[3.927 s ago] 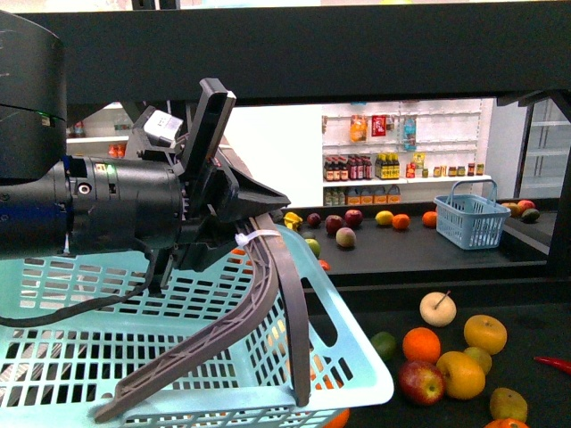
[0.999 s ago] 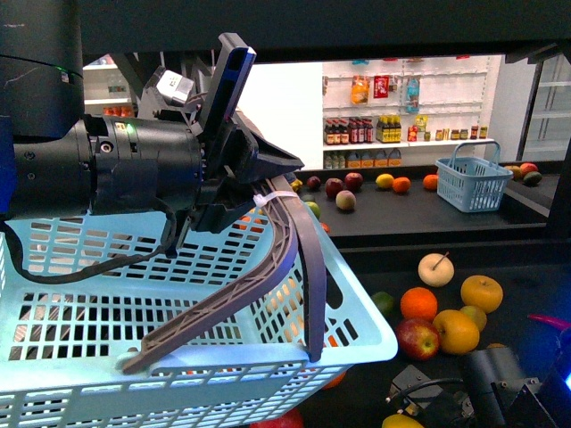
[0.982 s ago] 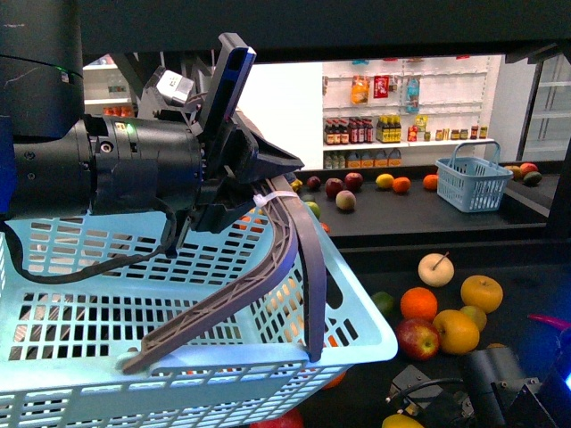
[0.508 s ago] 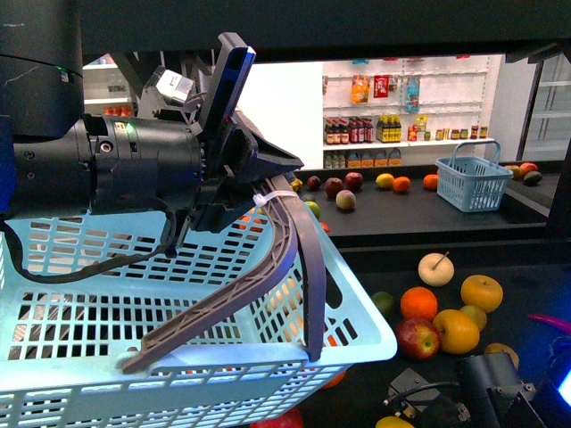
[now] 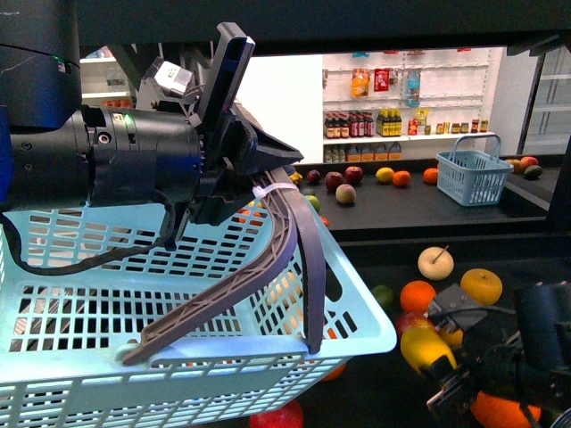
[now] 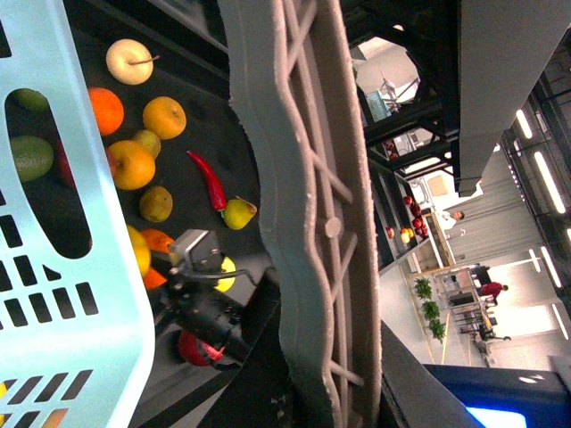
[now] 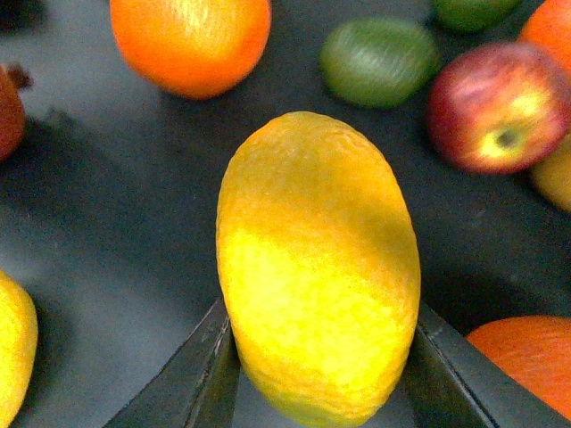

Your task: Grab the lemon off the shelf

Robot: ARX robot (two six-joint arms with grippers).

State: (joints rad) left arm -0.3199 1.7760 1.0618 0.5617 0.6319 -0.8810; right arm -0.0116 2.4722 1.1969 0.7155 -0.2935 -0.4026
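Observation:
The lemon [image 5: 425, 345], a bright-yellow oval, hangs just above the black shelf tray [image 5: 532, 271] at the lower right, in front of the fruit pile. My right gripper [image 5: 432, 355] is shut on it. In the right wrist view the lemon [image 7: 317, 259] fills the middle, pinched between two dark fingers [image 7: 211, 378]. It is lifted clear of the tray [image 7: 98, 223]. My left gripper [image 5: 256, 175] is shut on the grey basket handle [image 5: 287, 259] of a pale blue basket [image 5: 178, 343] at the left. The left wrist view shows that handle [image 6: 312, 214] close up.
On the tray behind the lemon lie a pale stemmed fruit [image 5: 435, 263], an orange [image 5: 417, 295] and a golden fruit [image 5: 482, 285]. An orange [image 7: 192, 36], a lime [image 7: 379, 61] and a red apple [image 7: 500, 107] lie beneath the gripper. A small blue basket [image 5: 473, 176] stands on the far counter.
My right arm has come up into view at the lower right, carrying the lemon upward off the tray. The left gripper and basket have barely shifted.

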